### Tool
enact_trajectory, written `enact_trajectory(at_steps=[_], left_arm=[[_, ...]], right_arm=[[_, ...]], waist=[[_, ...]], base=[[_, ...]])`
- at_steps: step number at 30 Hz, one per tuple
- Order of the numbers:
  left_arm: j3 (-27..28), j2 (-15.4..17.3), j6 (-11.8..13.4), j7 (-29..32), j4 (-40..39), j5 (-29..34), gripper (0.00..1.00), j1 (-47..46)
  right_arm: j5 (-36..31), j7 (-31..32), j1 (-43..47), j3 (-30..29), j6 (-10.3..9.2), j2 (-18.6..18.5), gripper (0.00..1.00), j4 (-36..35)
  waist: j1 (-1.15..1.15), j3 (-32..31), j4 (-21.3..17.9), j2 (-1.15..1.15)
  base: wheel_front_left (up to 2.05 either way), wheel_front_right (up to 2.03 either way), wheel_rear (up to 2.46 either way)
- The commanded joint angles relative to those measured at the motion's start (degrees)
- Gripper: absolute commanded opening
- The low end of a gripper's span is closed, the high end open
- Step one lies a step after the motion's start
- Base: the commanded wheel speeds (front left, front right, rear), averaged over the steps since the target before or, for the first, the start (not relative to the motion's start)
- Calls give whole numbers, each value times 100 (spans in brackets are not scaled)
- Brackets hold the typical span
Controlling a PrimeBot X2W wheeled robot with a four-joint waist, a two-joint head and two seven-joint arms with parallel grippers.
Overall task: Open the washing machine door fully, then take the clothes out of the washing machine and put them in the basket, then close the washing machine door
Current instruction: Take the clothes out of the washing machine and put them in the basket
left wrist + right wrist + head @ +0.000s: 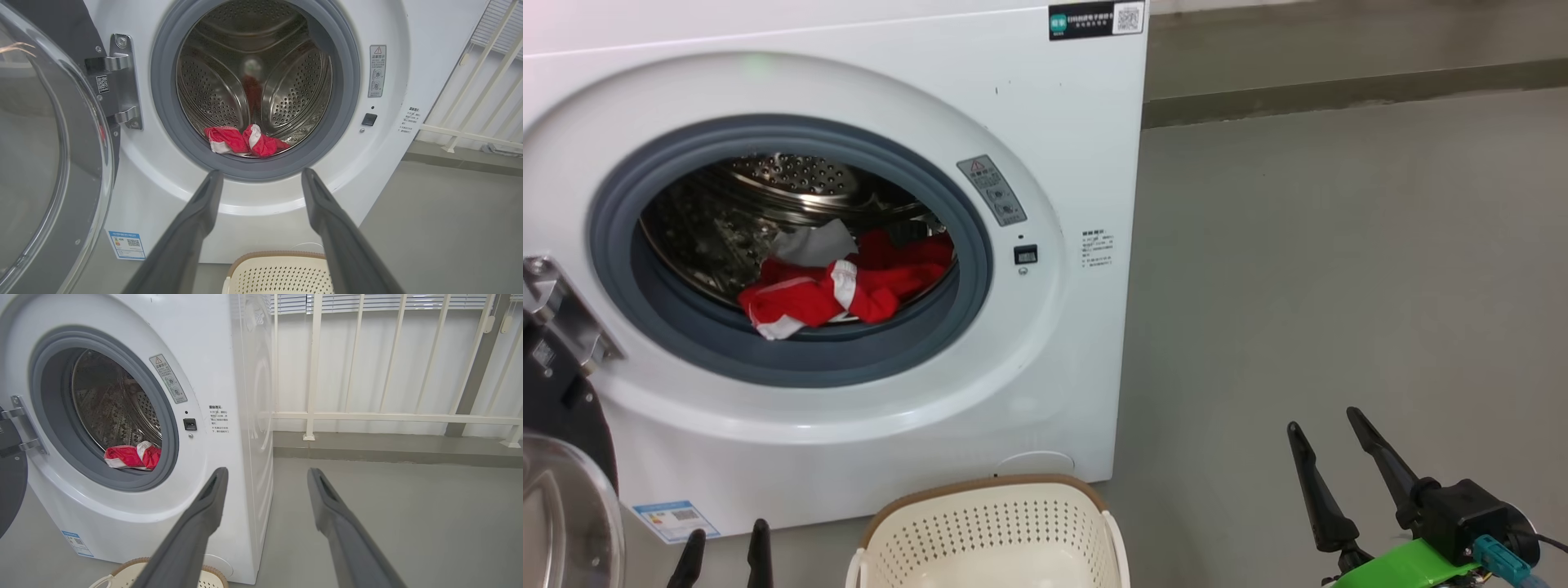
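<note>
Hanging open at left in head view, door point(564, 506); red clothes point(841, 290) lie in washing machine point(1054, 122) drum, basket point(988, 523) on floor just before it. Both spread, empty: left hand point(725, 551), right hand point(1325, 421). Left wrist: clothes at drum bottom. Right wrist: same clothes in drum, basket at bottom edge.

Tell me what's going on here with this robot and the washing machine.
A two-armed robot is partway through unloading laundry. The washing machine door is swung open to the left, and the red clothes lie at the bottom of the drum. The basket sits on the floor in front of the washing machine, with no clothes in the part that shows. The left gripper and right gripper are both open, holding nothing, short of the opening.
</note>
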Motion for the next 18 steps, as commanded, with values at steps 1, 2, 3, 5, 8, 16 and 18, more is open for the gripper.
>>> enact_trajectory(at_steps=[1,2,3,5,8,16,18], left_arm=[[169,92,-31,-68,-150,-5,100,-139],[164,99,-30,-68,-145,-3,100,-139],[161,101,-29,-68,-141,-6,100,-141],[147,108,-30,-68,-138,0,100,-140],[132,103,-16,-68,-137,17,100,-134],[141,78,28,-69,-173,55,100,-165],[164,67,35,-69,-198,61,100,-172]], right_arm=[[18,-36,-152,139,19,-78,100,-121],[19,-36,-159,143,19,-83,100,-119],[21,-36,-168,145,19,-89,100,-116],[24,-36,-183,147,19,-104,100,-115],[23,-36,-191,147,19,-113,100,-110],[29,-36,-203,167,19,-114,100,-98],[30,-36,-209,175,19,-113,100,-92]], waist=[[0,5,7,0],[0,8,9,0],[0,11,10,0],[0,12,12,0],[0,10,6,0],[0,9,10,0],[0,12,11,0]], base=[[92,-92,0],[78,-78,0],[64,-64,0],[44,-44,0],[11,-11,0],[0,0,0],[0,0,0]])
